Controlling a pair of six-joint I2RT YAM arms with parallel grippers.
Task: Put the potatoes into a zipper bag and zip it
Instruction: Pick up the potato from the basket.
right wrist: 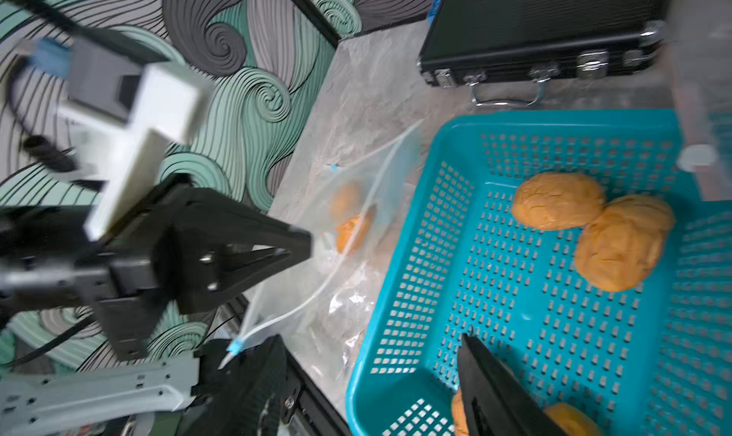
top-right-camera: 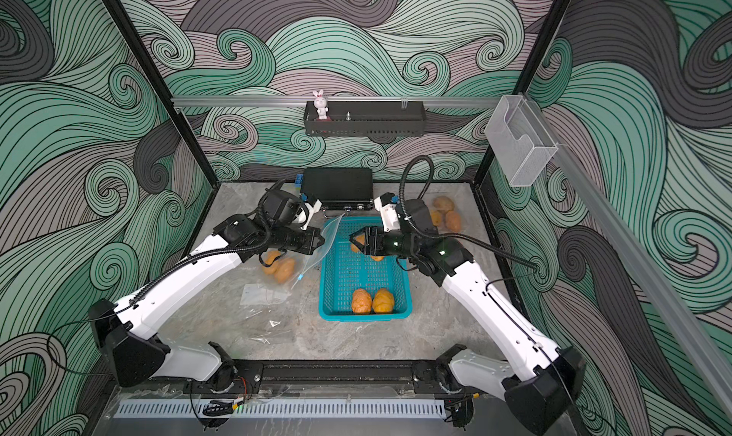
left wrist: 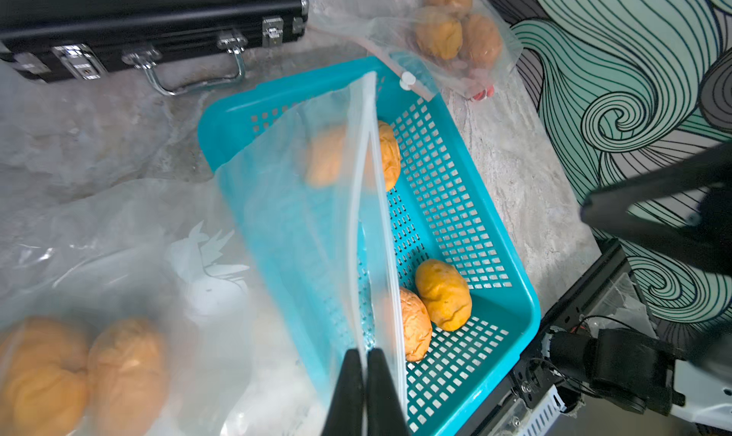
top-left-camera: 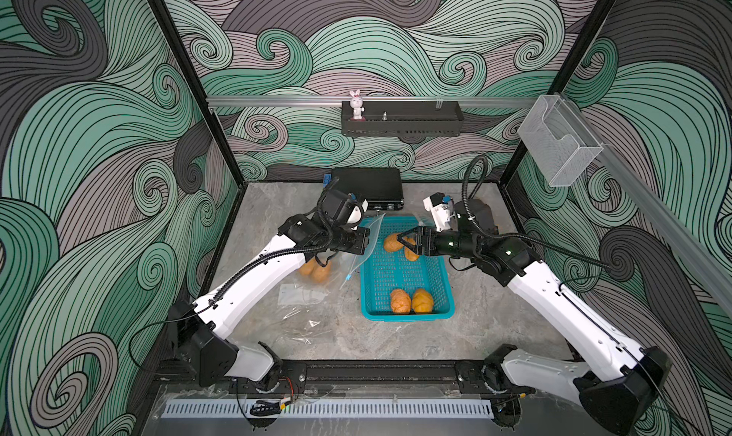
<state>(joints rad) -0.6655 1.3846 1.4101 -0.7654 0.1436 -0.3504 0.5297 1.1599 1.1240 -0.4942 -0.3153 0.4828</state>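
A teal basket [top-left-camera: 445, 295] holds two potatoes [top-left-camera: 410, 301] at its 6 o'clock end and two more potatoes [top-left-camera: 392, 243] at 12 o'clock, under the spread jaws of the right gripper [top-left-camera: 405, 244]. At the basket's 9 o'clock, the left gripper [top-left-camera: 366, 243] pinches the raised edge of a clear bag [top-left-camera: 353, 264] with two potatoes inside.
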